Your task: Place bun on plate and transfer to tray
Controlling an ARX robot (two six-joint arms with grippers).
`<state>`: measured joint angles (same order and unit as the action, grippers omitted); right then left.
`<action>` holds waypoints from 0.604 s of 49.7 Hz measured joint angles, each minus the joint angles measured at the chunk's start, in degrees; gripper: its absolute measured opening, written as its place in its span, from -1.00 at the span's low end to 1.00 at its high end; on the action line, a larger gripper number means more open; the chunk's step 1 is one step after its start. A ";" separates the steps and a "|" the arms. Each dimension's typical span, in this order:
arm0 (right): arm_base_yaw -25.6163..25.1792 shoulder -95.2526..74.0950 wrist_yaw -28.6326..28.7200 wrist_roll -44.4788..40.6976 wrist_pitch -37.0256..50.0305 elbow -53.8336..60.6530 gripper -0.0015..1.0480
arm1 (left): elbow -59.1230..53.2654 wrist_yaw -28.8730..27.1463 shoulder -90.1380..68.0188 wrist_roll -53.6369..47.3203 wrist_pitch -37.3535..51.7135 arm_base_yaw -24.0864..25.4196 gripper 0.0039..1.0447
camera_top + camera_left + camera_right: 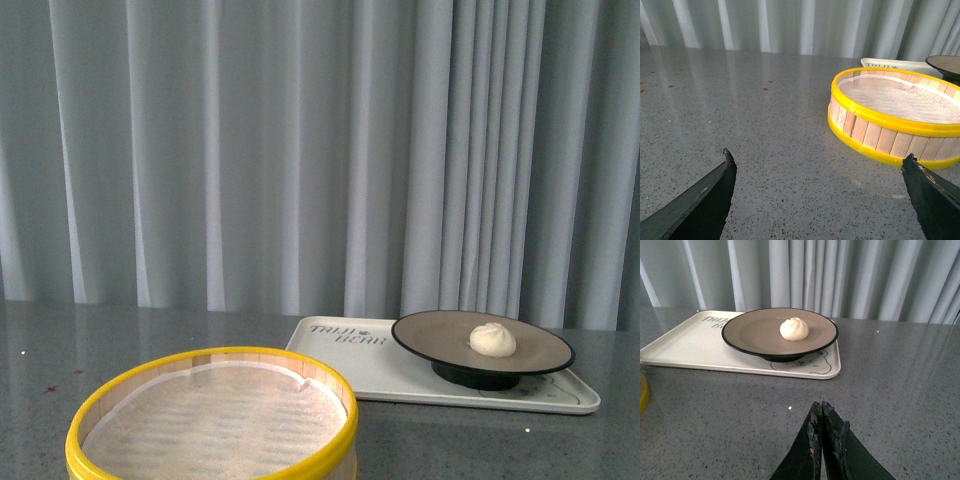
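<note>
The cream-white bun [492,339] lies on the beige plate [430,336] with the black rim. The plate stands on the right part of the cream tray [330,360] with grey lettering. The right wrist view shows the same: bun [794,329], plate [750,332], tray [685,342]. My right gripper [820,404] is shut and empty, low over the grey table, short of the tray. My left gripper [817,157] is open and empty over bare table beside the steamer basket. Neither arm shows in the front view.
A yellow-rimmed wooden-slat steamer basket [215,420] with a white liner stands at the front left, also in the left wrist view [890,117]. A grey speckled table [900,370] carries everything. Grey curtains [300,150] hang behind.
</note>
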<state>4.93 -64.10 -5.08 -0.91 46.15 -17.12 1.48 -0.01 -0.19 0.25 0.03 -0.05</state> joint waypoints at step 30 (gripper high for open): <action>-4.81 22.05 4.98 0.26 -8.66 13.22 -0.97 | 0.00 0.00 0.00 0.00 0.00 0.00 0.88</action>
<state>0.12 -42.04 -0.10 -0.64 37.50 -3.90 1.48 -0.01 -0.19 0.25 0.03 -0.05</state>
